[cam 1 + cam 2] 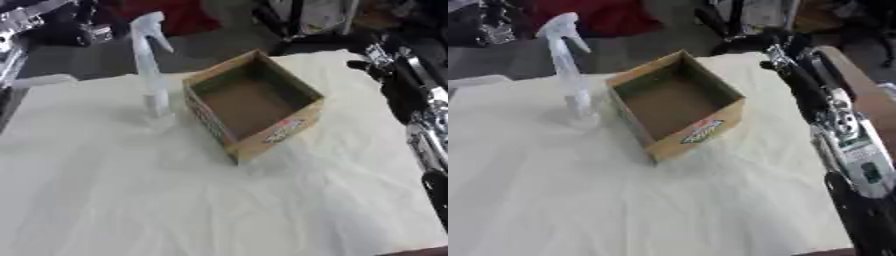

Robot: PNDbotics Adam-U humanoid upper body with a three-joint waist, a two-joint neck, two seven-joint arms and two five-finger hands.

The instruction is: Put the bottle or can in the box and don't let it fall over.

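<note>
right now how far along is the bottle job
Nothing is done yet: the bottle stands upright on the table, left of the box, which holds nothing. Neither hand holds it; the right arm hangs at the box's far right. Left: grasp the bottle, lift it, set it upright inside.

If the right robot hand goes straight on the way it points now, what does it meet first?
Probably nothing on the table. The right robot hand points past the far edge; the box and spray bottle stand to its left, though depth is unclear.
</note>
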